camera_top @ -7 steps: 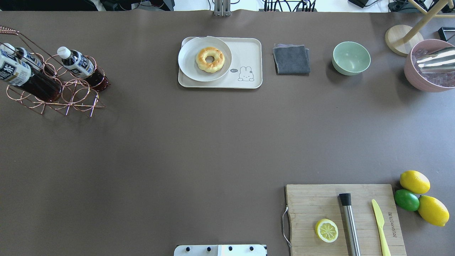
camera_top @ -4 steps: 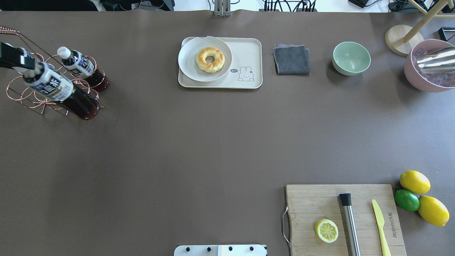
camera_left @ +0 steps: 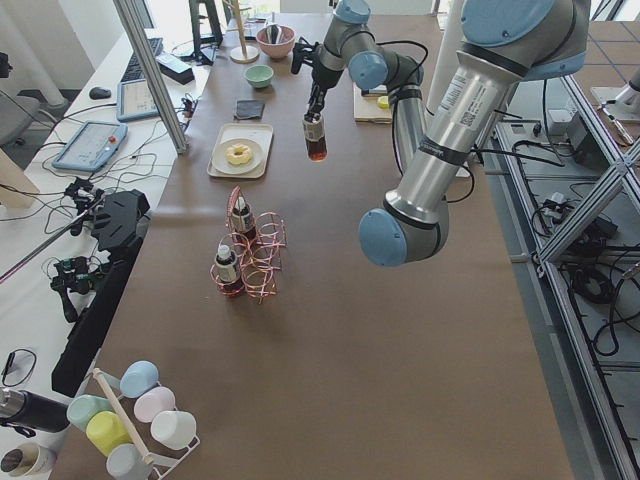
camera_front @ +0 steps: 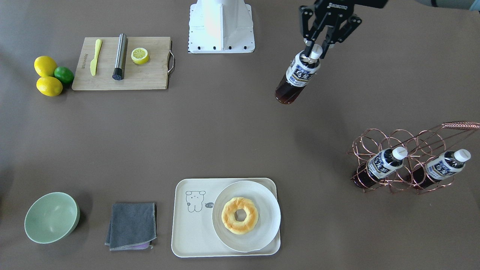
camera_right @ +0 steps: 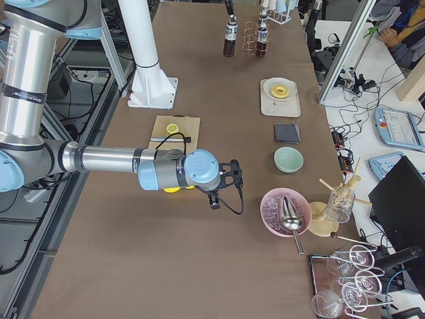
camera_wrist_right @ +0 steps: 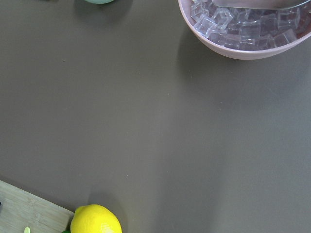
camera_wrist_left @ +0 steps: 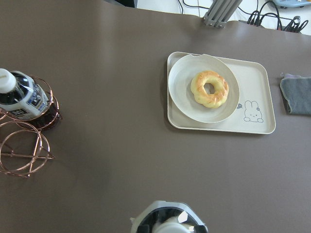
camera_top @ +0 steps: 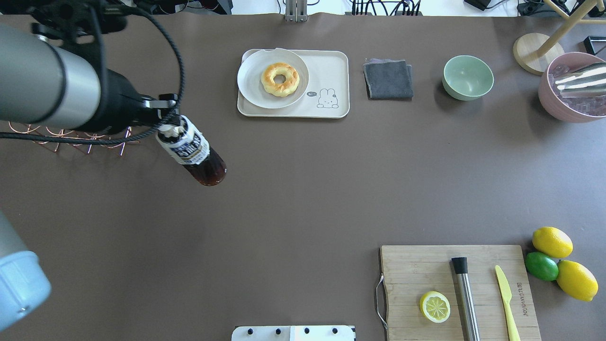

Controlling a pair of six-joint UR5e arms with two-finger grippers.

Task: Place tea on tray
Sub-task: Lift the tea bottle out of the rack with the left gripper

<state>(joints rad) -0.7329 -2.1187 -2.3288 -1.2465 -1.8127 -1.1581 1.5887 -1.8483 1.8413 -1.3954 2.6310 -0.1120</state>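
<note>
My left gripper (camera_top: 171,124) is shut on the white cap of a tea bottle (camera_top: 191,151) and holds it tilted above the bare table, left of and nearer than the tray. The gripper (camera_front: 315,48) and bottle (camera_front: 298,75) also show in the front view. The cream tray (camera_top: 331,66) with its cartoon drawing carries a round plate (camera_top: 251,90) with a doughnut (camera_top: 280,79) on its left half. Two more tea bottles (camera_front: 382,165) (camera_front: 442,167) lie in the copper wire rack (camera_front: 408,144). My right gripper (camera_right: 222,183) shows only in the right side view; it is open.
A grey cloth (camera_top: 388,79), a green bowl (camera_top: 467,77) and a pink bowl of ice (camera_top: 573,87) stand right of the tray. A cutting board (camera_top: 412,270) with a lemon half, a metal muddler and a knife sits front right, with lemons and a lime (camera_top: 542,266) beside it.
My left arm has lifted one tea bottle out of the wire rack and carried it right, towards the middle of the table. The other two bottles stay in the rack.
</note>
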